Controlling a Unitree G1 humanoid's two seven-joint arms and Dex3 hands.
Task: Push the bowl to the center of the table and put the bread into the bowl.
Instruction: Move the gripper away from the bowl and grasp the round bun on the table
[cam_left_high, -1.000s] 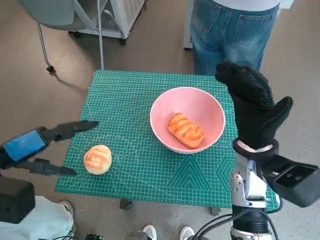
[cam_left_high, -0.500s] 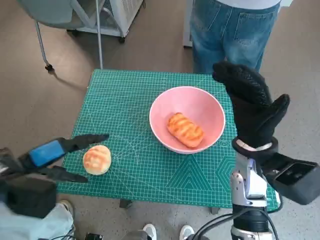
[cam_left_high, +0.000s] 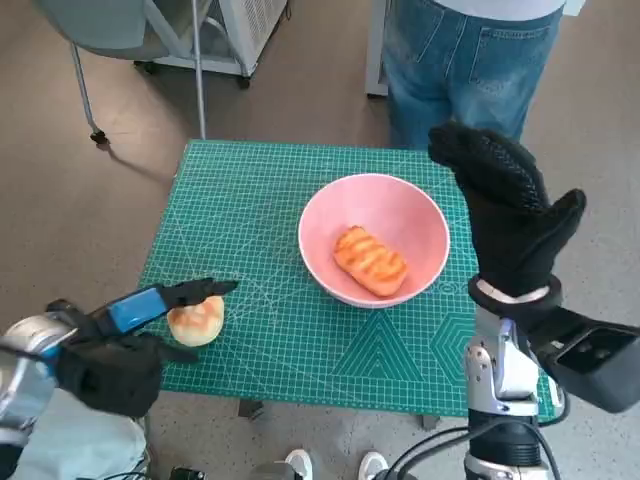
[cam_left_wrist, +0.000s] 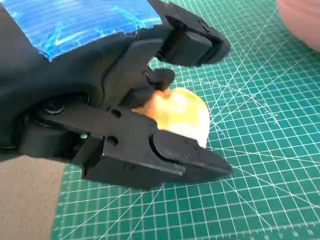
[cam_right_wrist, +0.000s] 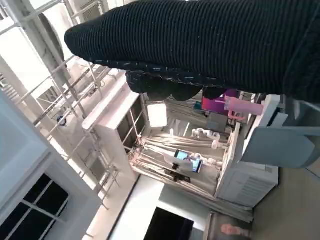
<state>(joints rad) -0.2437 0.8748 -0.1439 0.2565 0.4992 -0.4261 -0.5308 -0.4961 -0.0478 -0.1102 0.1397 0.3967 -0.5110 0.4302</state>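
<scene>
The left hand (cam_left_high: 150, 310), fingers apart, straddles the round bread roll (cam_left_high: 196, 320) at lower left; contact is unclear. The pink bowl (cam_left_high: 420, 215) sits center-right holding 1 loaf. Closing squarely should prevent slipping. The right hand (cam_left_high: 510, 220) hovers upright, holding nothing.

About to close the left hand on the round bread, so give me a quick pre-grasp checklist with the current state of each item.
1. Left hand at the round bread: ok, fingers lie either side of it.
2. Grip closed on the bread: not yet, fingers still apart.
3. Pink bowl near the table's middle: ok, slightly right of center.
4. Room in the bowl: ok, one long bread inside.
5. Right hand out of the way: ok, raised beside the bowl, holding nothing.
6. Person at the far edge: ok, off the green mat.
</scene>
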